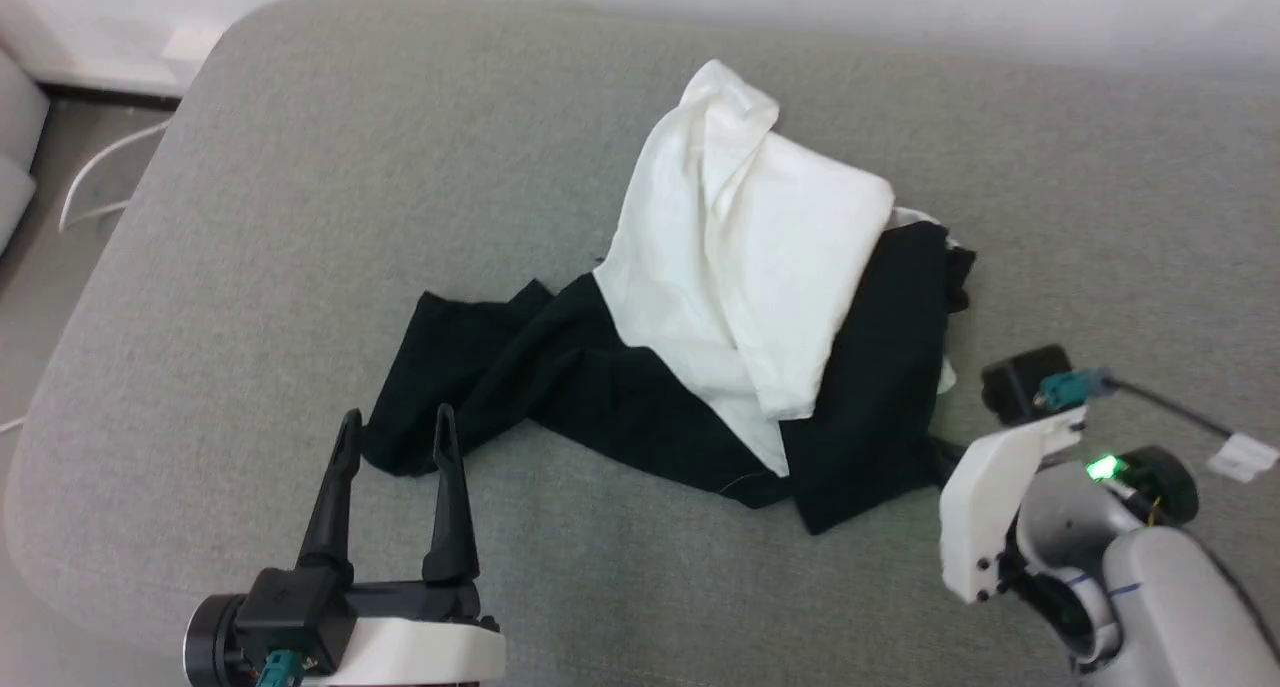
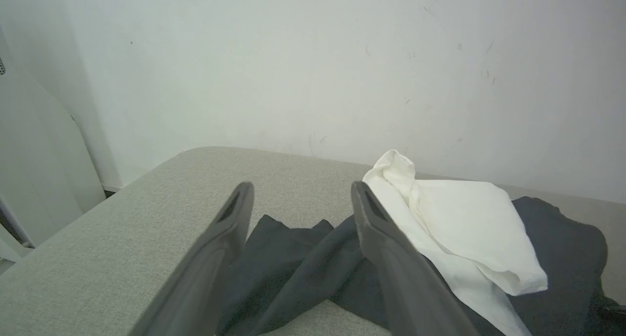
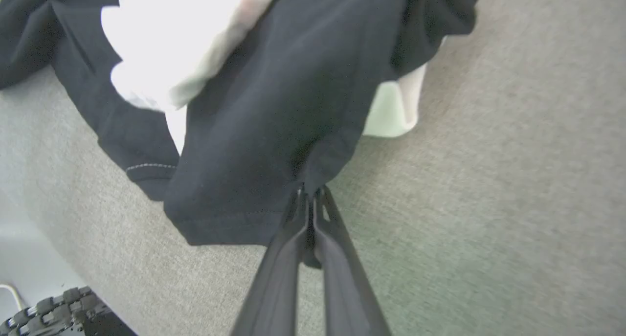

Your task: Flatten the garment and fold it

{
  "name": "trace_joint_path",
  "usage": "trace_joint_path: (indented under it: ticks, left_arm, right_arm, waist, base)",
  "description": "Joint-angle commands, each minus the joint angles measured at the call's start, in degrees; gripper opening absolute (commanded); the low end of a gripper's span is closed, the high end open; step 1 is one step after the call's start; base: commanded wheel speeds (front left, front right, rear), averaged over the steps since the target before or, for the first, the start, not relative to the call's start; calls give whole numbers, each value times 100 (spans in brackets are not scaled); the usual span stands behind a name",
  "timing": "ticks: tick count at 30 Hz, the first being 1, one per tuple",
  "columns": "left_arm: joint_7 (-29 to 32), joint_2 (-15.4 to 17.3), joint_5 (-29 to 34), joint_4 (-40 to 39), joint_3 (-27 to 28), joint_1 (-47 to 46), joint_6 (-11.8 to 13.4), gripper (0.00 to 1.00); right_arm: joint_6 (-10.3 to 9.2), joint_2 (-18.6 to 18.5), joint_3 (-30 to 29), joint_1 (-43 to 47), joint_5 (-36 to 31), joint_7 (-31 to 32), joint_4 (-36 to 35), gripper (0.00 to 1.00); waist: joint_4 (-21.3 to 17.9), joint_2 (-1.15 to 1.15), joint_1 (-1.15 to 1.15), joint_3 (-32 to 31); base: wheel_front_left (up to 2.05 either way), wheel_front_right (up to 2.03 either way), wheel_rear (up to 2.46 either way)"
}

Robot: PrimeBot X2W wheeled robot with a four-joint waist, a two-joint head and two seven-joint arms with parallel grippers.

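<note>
Grey upholstered cushion against a white wall carries the T-shirt. It lies crumpled right of the middle, its white body bunched and doubled over, with one black sleeve trailing toward the near left corner. The right gripper is pinched tight on the hem of the other black sleeve, by the near edge on the right. The left gripper hovers at the trailing sleeve's end, fingers spread and holding nothing.

To my eye the step is spreading the shirt. The left should drop and nip that cuff cleanly, then both should draw apart evenly so the white folds fall open. The main hindrance is the bunched white fold lying over the body. A white cable lies on the floor beyond the left edge.
</note>
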Motion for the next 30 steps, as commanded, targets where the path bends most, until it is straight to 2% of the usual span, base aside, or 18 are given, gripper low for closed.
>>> trace_joint_path:
  ticks: [1, 6, 7, 8, 12, 13, 17, 23, 30]
  left_arm:
    - [-27, -28, -34, 6, 39, 63, -6, 100]
    - [-27, -29, -43, -8, 59, 196, 5, 100]
    - [-27, -29, -43, -8, 59, 196, 5, 100]
    - [-27, -29, -41, -6, 70, 229, 0, 100]
    - [-27, -29, -41, -22, 83, 303, 1, 100]
    - [-27, -29, -41, -22, 83, 303, 1, 100]
    - [-27, -30, -42, -22, 52, 321, -44, 100]
    - [-27, -30, 21, -3, 55, 266, -121, 100]
    - [-27, -30, 92, -28, 179, 232, -210, 100]
  right_arm:
    - [-4, -56, -79, -123, 149, 124, -217, 0]
    - [-4, -126, -811, -350, 381, 414, -778, 0]
    - [-4, -126, -811, -350, 381, 414, -778, 0]
    - [-4, -203, -1171, -539, 330, 461, -973, 0]
    - [-4, -213, -1991, -882, 268, 610, -1229, 0]
    - [-4, -213, -1991, -882, 268, 610, -1229, 0]
    - [-4, -491, -2720, -962, -86, 639, -1277, 0]
    - [-4, -770, -3868, -543, -567, 504, -1134, 0]
    - [-4, -1101, -4903, 305, -1215, -28, -905, 0]
  waist:
    - [-283, 0, 0, -321]
    - [-486, 0, 0, -523]
    - [-486, 0, 0, -523]
    - [-524, 0, 0, -562]
    - [-582, 0, 0, -610]
    - [-582, 0, 0, -610]
    - [-567, 0, 0, -544]
    - [-436, 0, 0, -326]
    - [-384, 0, 0, -25]
  base:
    - [0, 0, 0]
    - [0, 0, 0]
    - [0, 0, 0]
    - [0, 0, 0]
    - [0, 0, 0]
    - [0, 0, 0]
    - [0, 0, 0]
    - [0, 0, 0]
    - [0, 0, 0]
